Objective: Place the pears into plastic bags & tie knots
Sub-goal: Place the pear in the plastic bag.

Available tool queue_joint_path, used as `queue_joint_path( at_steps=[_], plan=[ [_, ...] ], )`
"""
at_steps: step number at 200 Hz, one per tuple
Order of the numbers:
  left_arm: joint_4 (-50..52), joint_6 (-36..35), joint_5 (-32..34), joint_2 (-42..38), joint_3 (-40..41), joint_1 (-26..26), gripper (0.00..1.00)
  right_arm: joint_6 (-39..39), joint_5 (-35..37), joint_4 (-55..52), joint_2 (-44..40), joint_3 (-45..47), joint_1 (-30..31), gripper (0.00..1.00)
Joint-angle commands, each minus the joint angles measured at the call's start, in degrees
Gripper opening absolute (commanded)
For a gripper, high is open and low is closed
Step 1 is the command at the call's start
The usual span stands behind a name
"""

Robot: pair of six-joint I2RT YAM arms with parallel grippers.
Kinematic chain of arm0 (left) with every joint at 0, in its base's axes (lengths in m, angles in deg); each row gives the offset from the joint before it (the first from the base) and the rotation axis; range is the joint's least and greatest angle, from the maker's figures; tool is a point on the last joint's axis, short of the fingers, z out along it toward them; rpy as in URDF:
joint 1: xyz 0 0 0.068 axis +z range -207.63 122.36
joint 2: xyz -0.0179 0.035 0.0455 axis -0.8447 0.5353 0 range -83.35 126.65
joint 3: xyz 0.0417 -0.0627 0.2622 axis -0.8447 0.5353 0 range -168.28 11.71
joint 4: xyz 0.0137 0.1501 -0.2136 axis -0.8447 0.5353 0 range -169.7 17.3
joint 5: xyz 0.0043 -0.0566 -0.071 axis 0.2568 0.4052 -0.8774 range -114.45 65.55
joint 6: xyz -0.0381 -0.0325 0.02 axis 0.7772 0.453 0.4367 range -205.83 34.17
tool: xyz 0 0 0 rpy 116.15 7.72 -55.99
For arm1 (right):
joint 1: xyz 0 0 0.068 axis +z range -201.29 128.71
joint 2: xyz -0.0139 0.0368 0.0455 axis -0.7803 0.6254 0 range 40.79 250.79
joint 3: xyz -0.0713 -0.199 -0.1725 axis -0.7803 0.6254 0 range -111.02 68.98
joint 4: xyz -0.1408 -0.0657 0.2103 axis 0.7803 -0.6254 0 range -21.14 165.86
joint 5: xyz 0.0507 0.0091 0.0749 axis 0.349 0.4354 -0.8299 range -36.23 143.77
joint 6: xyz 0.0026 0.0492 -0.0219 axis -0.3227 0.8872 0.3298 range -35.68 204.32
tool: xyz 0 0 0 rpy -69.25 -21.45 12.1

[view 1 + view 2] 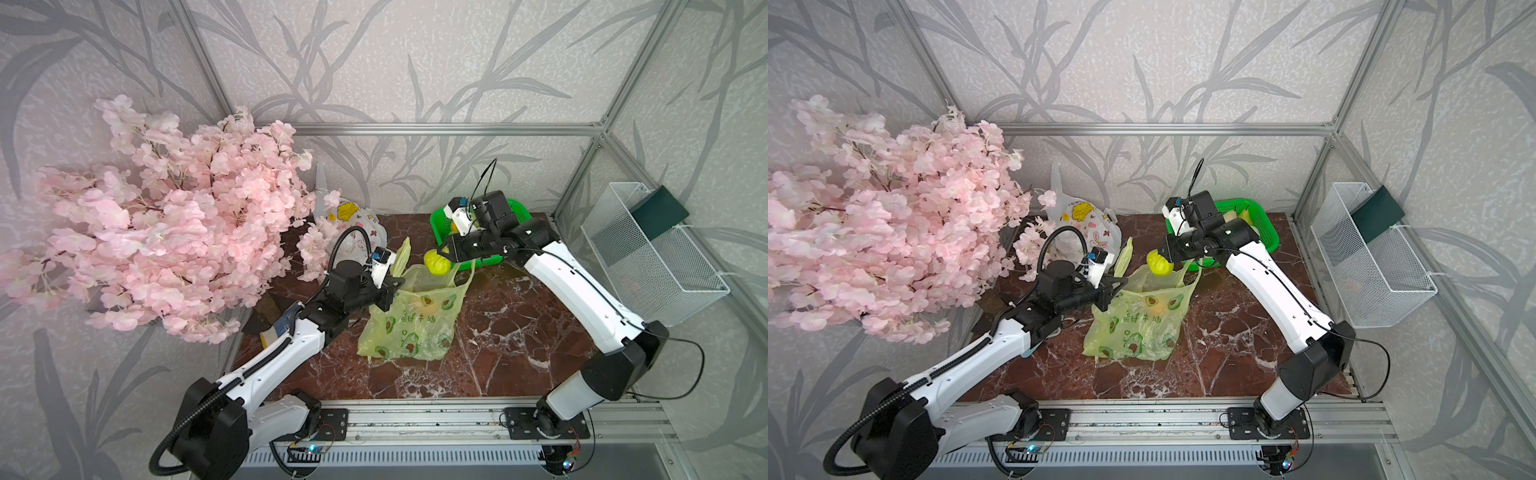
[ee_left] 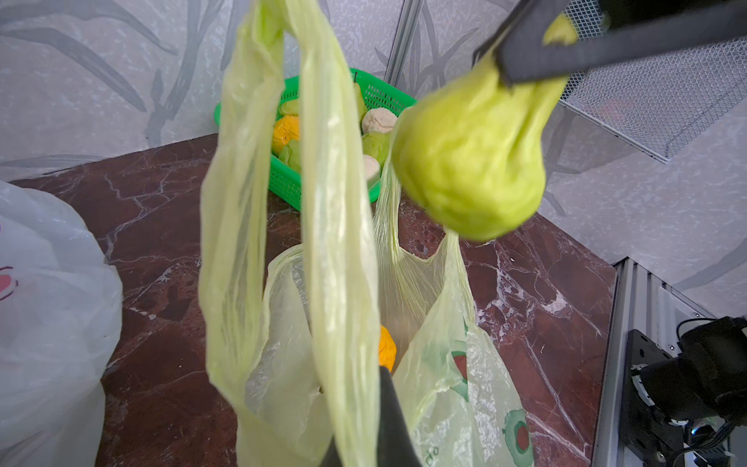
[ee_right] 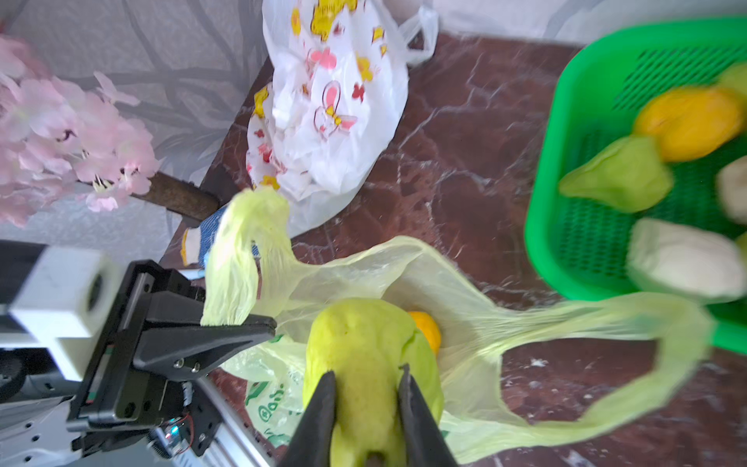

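Note:
The yellow-green plastic bag (image 1: pixel 409 328) (image 1: pixel 1138 328) with avocado prints lies mid-table, its mouth held up. My left gripper (image 1: pixel 394 286) (image 1: pixel 1113 286) (image 2: pixel 359 428) is shut on one handle (image 2: pixel 323 170) (image 3: pixel 238 250) and lifts it. My right gripper (image 1: pixel 444 252) (image 1: pixel 1166 251) (image 3: pixel 368 378) is shut on the narrow end of a green pear (image 1: pixel 436 263) (image 1: pixel 1159 263) (image 2: pixel 469 161) (image 3: pixel 359 339), which hangs just above the bag's opening. An orange fruit (image 2: pixel 386 347) (image 3: pixel 426 327) lies inside the bag. The other handle (image 3: pixel 646 323) trails toward the basket.
A green mesh basket (image 1: pixel 519 208) (image 1: pixel 1262 232) (image 2: pixel 287 190) (image 3: pixel 541 226) at the back right holds several pears. A white cartoon-print bag (image 1: pixel 353 224) (image 1: pixel 1084 224) (image 3: pixel 323 101) sits at the back left, beside a pink blossom branch (image 1: pixel 166 224). A white wire basket (image 1: pixel 652 257) hangs on the right wall.

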Motion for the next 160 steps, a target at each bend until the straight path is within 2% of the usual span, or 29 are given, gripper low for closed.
queue_joint_path(
  at_steps=[1, 31, 63, 77, 85, 107, 118, 128, 145, 160],
  plan=[
    [-2.14, 0.63, -1.87, -0.31, -2.14, 0.22, 0.0, 5.81, -6.69, 8.6, 1.93, 6.04, 0.62, 0.22],
    [-2.53, 0.71, -3.6, -0.41, -1.72, 0.22, 0.0, 7.98, -8.65, 12.96, 5.1, 9.11, 1.4, 0.2],
    [-2.71, 0.05, -1.63, -0.4, -1.17, 0.24, 0.0, 7.36, -12.36, 8.19, 9.53, 10.89, 3.55, 0.21],
    [-3.79, 0.42, -1.91, 0.2, -0.8, 0.23, 0.0, 6.93, -11.08, 7.47, 10.09, 11.81, 3.46, 0.22],
    [-4.12, 0.69, -2.14, 0.68, -0.79, 0.23, 0.0, 6.73, -10.24, 7.63, 10.1, 11.56, 3.36, 0.26],
    [-4.21, 0.78, -2.59, 1.34, -0.93, 0.25, 0.0, 4.67, -10.29, 4.44, 10.31, 6.89, 2.83, 0.53],
    [-4.01, 0.57, -2.02, 1.14, -0.82, 0.2, 0.0, 2.87, -10.07, 1.09, 9.97, 3.1, 2.22, 0.62],
    [-3.59, 0.24, -1.25, 0.99, -0.78, 0.23, 0.0, 2.05, -10.49, -0.81, 9.04, 0.13, 0.61, 0.66],
    [-2.52, -0.4, -0.22, 1.01, -1.13, 0.19, 0.0, 1.73, -9.84, -1.48, 6.8, -3.75, -3.11, 0.67],
    [-1.61, -0.36, 0.87, 1.36, -1.5, 0.25, 0.0, 2.05, -4.23, 0.23, 4.15, -5.34, -7.23, 0.66]
  ],
)
